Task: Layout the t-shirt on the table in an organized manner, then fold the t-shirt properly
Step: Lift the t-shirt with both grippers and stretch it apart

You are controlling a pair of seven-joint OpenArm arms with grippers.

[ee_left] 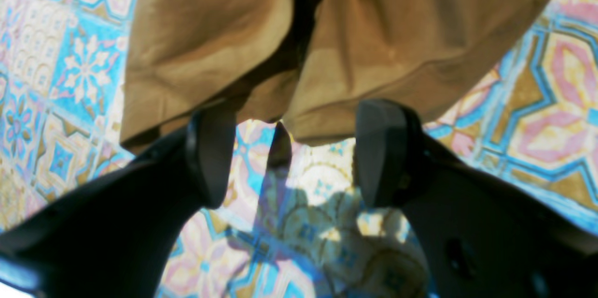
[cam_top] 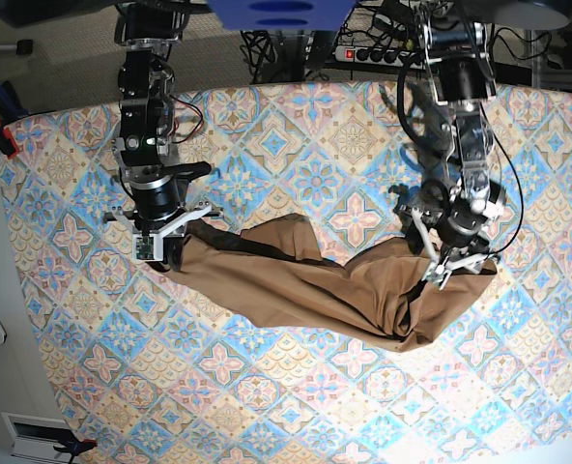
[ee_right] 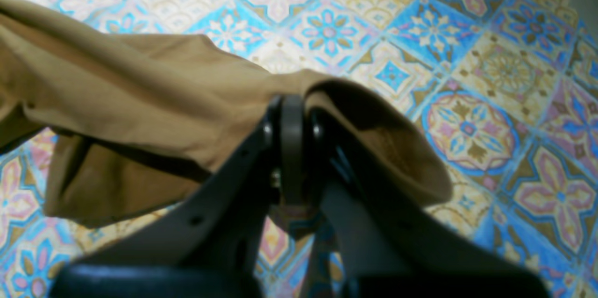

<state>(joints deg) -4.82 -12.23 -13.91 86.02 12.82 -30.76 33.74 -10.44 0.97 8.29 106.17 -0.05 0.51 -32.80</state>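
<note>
Left wrist view: the left gripper (ee_left: pixel 294 153) has its jaws spread wide with nothing between them. A hem of the t-shirt (ee_left: pixel 373 50) hangs just beyond the fingertips (ee_left: pixel 378 148), with the table (ee_left: pixel 84 69) showing below the hem.

Right wrist view: the right gripper (ee_right: pixel 292 148) has its jaws pressed together on a bunched fold of the t-shirt (ee_right: pixel 140 97). The cloth drapes off both sides of the jaws, above the table (ee_right: pixel 467 102).

Base view: the t-shirt (cam_top: pixel 305 285) lies as a rumpled band across the middle of the table (cam_top: pixel 267 406). The right gripper (cam_top: pixel 160 246) is at its left end and the left gripper (cam_top: pixel 447 266) at its right end.

Cloth: tan-brown, soft and matte, with thick stitched hems and deep creases. It is not yet flat, and I cannot pick out sleeves or collar.

Table cover: smooth printed tiles in blue, pink and cream.

Risk one: with only one end held, a pull by the right gripper would probably drag the whole heap instead of spreading it.

Risk two: the left gripper may close on several layers at the hem, which would lock a twist into the layout.

Risk three: the bunched grip could slip out under tension.
</note>
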